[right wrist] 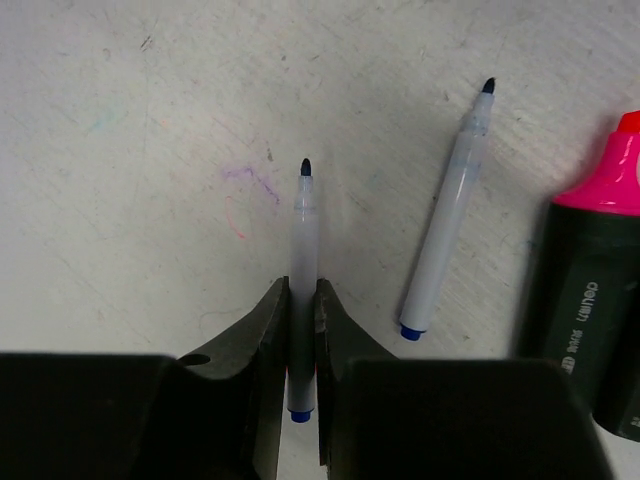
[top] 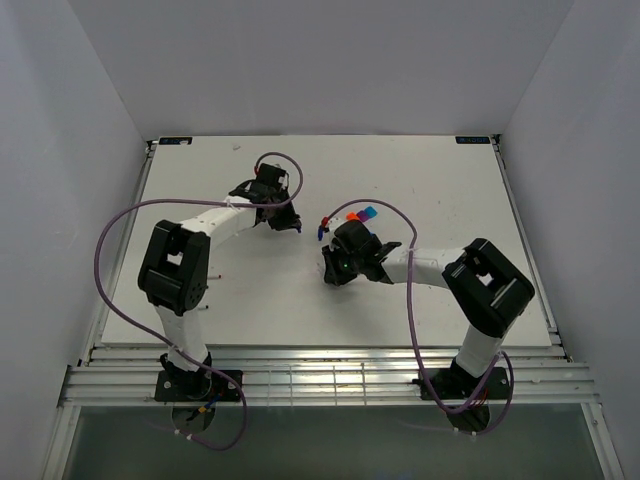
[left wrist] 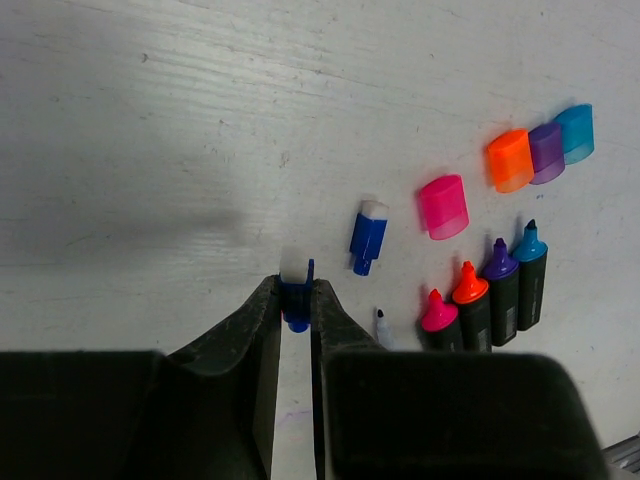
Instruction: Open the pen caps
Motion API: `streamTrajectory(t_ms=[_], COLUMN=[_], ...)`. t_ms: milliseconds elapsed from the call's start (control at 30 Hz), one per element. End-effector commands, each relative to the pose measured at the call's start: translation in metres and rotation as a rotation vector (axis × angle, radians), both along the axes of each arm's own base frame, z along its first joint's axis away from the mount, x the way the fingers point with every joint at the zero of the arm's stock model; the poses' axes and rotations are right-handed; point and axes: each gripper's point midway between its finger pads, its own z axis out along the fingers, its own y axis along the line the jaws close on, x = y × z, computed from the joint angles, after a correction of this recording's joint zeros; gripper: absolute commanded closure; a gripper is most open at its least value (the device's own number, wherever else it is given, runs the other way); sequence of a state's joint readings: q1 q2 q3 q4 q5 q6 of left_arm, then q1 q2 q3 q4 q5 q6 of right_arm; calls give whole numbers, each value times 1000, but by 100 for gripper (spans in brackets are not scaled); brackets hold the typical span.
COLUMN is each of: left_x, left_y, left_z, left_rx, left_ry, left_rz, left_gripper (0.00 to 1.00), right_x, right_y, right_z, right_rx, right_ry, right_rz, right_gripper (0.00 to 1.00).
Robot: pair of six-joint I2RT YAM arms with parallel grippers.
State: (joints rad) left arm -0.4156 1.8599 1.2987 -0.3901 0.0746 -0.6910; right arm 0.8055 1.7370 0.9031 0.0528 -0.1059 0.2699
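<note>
Overhead; wrist close-ups sharing pink marker (left wrist: 437, 312)

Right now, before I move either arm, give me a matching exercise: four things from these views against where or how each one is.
Things: 1 left gripper; 2 right gripper; 3 pink cap; 4 loose white pen.
States: a lying on the table, tip bare; b shut on a blue cap; c lying loose, off the pink marker; d shut on a thin white pen.
Pairs: 1-b; 2-d; 3-c; 4-a.
</note>
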Motion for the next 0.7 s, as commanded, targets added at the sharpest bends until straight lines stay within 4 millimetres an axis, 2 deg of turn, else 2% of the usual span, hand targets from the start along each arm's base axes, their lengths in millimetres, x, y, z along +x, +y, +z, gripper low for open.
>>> streamTrajectory(t_ms=[0, 200, 367, 533, 667], left_x=[12, 18, 18, 17, 18], left_y=[-12, -17, -18, -19, -17], left_z=[11, -10, -26, -28, -25], left_rx=[-6, 15, 33, 36, 43], left_ry=[-48, -17, 12, 16, 7], left_rz=[-37, -47, -51, -52, -50], left_gripper=[92, 81, 64, 55, 48], right_x=[23, 36, 43, 49, 50], right_y=[2, -10, -17, -21, -22], right_z=[7, -1, -6, -9, -11], right_rx=[-31, -100, -142, -175, -187], right_ry=[-93, -132, -152, -151, -153], right_rz=[-35, -92, -127, -143, -138], right_gripper=[92, 92, 92, 92, 89])
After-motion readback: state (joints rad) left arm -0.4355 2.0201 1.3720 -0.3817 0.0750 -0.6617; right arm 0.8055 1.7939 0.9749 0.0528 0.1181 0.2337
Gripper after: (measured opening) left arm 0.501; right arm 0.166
